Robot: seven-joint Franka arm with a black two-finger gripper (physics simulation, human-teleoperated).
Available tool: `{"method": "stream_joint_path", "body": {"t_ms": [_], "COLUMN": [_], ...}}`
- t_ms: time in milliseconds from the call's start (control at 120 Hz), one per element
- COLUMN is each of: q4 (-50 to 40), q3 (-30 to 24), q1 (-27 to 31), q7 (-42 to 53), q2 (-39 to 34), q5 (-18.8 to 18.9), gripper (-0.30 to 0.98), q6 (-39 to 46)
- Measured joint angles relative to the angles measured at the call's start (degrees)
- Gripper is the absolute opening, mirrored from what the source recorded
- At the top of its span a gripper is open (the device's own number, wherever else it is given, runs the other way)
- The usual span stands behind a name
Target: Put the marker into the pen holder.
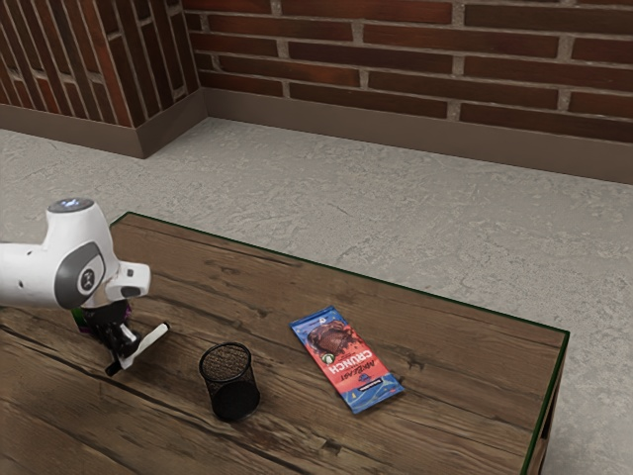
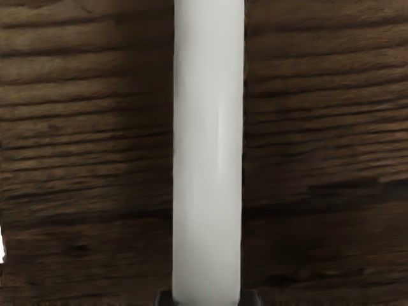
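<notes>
Holding white marker (image 1: 150, 343) in black gripper (image 1: 127, 354), pinching at marker width, on exterior view's left of mesh pen holder (image 1: 231, 382).

White Franka arm (image 1: 25, 274) seen, shell smooth and rounded; dark-grey side panel (image 1: 71, 269) marked with pale round emblem, grey top cap (image 1: 71, 206) marked bluish-white. Gripper (image 1: 127, 358) finished in black.

Smooth marker (image 2: 207, 153); wire-mesh pen holder (image 1: 234, 393); wooden table (image 1: 242, 292).
</notes>
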Motion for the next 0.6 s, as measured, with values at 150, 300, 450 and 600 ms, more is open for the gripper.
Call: {"method": "stream_joint_path", "body": {"t_ms": [150,300,450,600], "q4": [0.1,1.2,7.9,20.0], "q3": [0.0,-0.2,-0.8,-1.4], "q1": [-0.1,-0.4,-2.9,-9.7], "q7": [0.8,1.3,0.6,-2.4], "q2": [0.2,-2.1,-10.1,-10.9], "q5": [0.0,0.3,0.9,3.1], "gripper": [0.02,-0.06,-0.08,-0.08], "q6": [0.2,-1.2,-9.1,-24.9]}}
